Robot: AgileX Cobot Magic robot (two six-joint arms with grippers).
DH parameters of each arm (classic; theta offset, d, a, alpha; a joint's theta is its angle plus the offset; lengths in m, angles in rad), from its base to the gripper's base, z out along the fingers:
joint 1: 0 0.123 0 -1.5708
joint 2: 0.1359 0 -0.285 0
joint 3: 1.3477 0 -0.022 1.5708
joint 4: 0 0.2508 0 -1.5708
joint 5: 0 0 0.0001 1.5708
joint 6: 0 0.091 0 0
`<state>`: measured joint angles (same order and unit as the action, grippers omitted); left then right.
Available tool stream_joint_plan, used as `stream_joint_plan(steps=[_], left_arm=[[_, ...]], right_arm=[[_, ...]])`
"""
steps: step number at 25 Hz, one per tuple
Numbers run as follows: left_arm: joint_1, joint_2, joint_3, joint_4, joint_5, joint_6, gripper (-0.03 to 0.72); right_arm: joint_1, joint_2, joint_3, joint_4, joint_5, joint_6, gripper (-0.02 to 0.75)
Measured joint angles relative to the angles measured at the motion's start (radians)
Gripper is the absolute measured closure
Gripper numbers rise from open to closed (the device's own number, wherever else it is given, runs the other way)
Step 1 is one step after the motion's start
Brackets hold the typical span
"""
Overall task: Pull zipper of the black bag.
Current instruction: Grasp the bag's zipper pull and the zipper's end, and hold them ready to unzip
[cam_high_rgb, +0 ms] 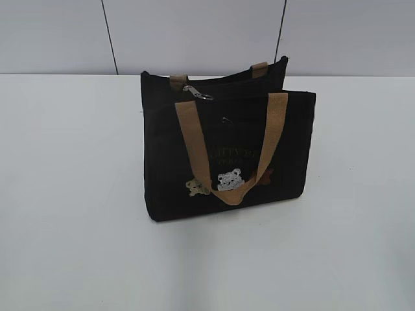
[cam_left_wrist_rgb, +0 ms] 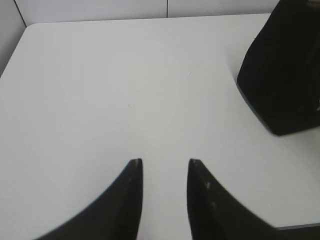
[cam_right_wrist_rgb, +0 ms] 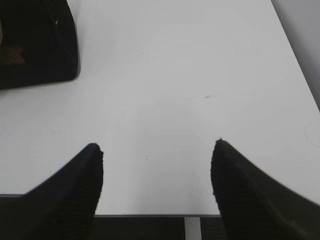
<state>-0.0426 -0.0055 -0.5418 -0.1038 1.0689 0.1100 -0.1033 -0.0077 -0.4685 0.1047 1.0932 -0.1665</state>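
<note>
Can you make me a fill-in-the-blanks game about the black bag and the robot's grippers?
1. The black bag has ____ colored handles.
2. The metal zipper pull sits near the bag's ____ end in the exterior view.
3. The right gripper is open ____ than the left gripper.
4. Both grippers hover over the white ____.

Missing words: brown (tan); left; wider; table

A smooth white matte tabletop (cam_high_rgb: 71, 194) fills the lower part of the exterior view. Behind it stands a pale grey panelled wall (cam_high_rgb: 194, 32), divided by thin dark vertical seams (cam_high_rgb: 109, 35). Lighting is even and diffuse, with soft shadows. The tabletop's rounded far-left corner appears in the left wrist view.
</note>
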Motion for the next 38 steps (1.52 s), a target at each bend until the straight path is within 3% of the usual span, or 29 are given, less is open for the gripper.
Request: stream_joint_plan(steps=[28,31,35,38], left_arm=[[0.000,0.000,0.000,0.000,0.000,0.000,0.458],[0.000,0.000,0.000,0.000,0.000,0.000,0.408],[0.000,0.000,0.000,0.000,0.000,0.000,0.221],[0.000,0.000,0.000,0.000,0.000,0.000,0.156]], right_arm=[[0.000,0.000,0.000,0.000,0.000,0.000,0.223],[0.000,0.000,0.000,0.000,0.000,0.000,0.223],[0.000,0.000,0.000,0.000,0.000,0.000,0.223],[0.000,0.000,0.000,0.000,0.000,0.000,0.223]])
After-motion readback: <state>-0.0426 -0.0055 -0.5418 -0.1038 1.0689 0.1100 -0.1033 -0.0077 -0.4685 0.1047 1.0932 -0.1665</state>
